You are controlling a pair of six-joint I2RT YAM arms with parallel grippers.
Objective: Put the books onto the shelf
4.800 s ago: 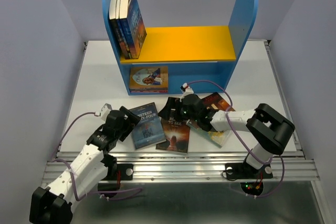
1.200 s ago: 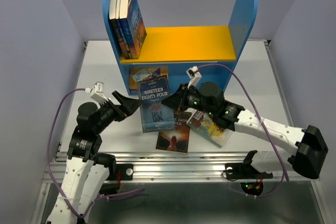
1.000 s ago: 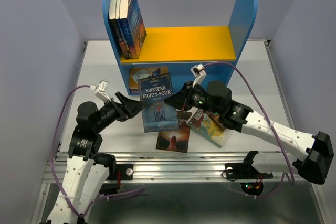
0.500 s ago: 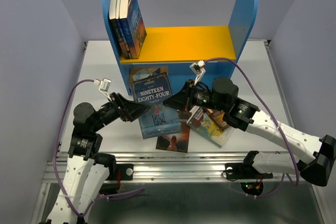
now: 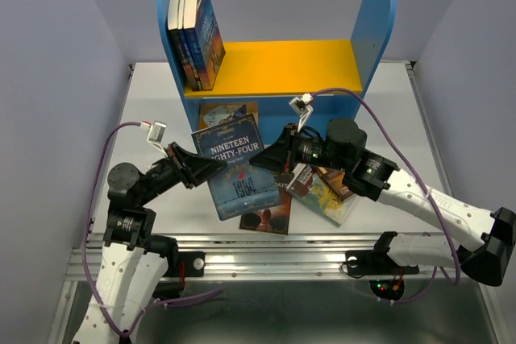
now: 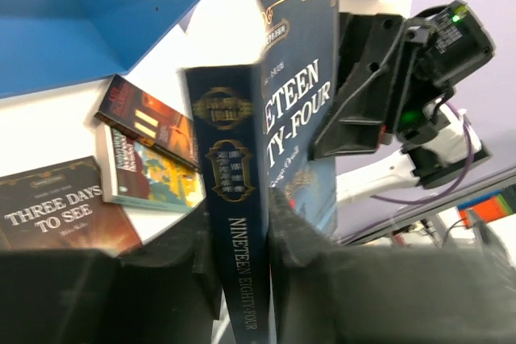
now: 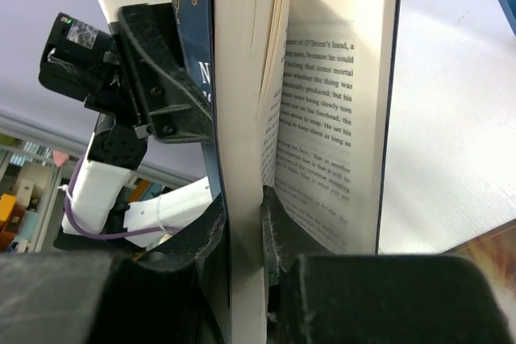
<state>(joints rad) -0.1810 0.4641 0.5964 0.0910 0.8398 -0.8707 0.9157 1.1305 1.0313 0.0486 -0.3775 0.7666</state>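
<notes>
Blue book (image 5: 235, 171) held in the air
Left pincer (image 5: 210, 168) squeezes its spine; right pincer (image 5: 260, 159) squeezes its pages.

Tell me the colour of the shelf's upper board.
Yellow. The upper board of the shelf shows best in the top external view.

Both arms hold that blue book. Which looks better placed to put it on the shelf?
Probably the left. The left gripper clamps the blue book by the spine, and the standing books sit at its end of the shelf. The right gripper pinches only some pages, so the book gapes.
</notes>
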